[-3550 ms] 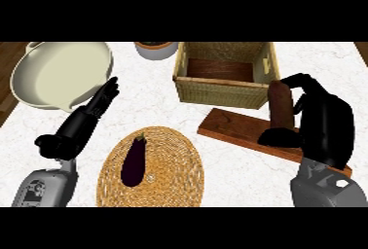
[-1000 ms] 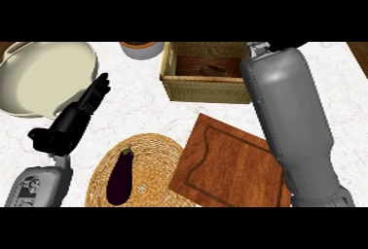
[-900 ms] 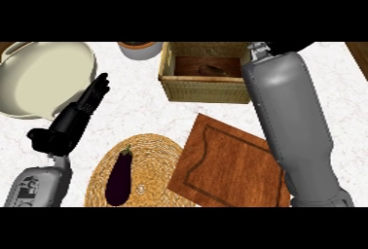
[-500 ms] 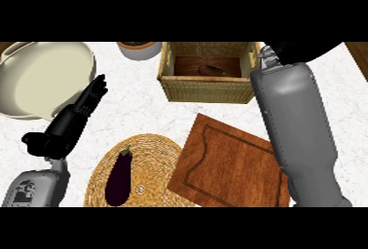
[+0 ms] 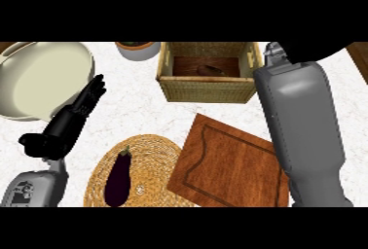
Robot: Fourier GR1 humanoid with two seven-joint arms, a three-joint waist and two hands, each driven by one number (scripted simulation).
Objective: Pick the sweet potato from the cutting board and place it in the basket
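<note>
The brown sweet potato (image 5: 211,69) lies on the floor of the wicker basket (image 5: 207,90) at the top middle. Nothing lies on the wooden cutting board (image 5: 230,160), which sits below the basket. My right forearm (image 5: 302,126) runs up the right side, past the board and the basket's right wall. My right hand (image 5: 310,49) shows only as a dark shape at the top right, beside the basket's far right corner. At the left my left hand (image 5: 79,109) rests open with straight fingers and touches nothing.
A purple eggplant (image 5: 119,176) lies on a round woven mat (image 5: 155,160) at the lower left of the board. A large cream bowl (image 5: 36,80) fills the upper left. A small grey pot (image 5: 138,49) stands left of the basket.
My right hand has drawn away from the basket's right rim, up and to the right. The sweet potato stays in the basket. The left hand has kept still.
</note>
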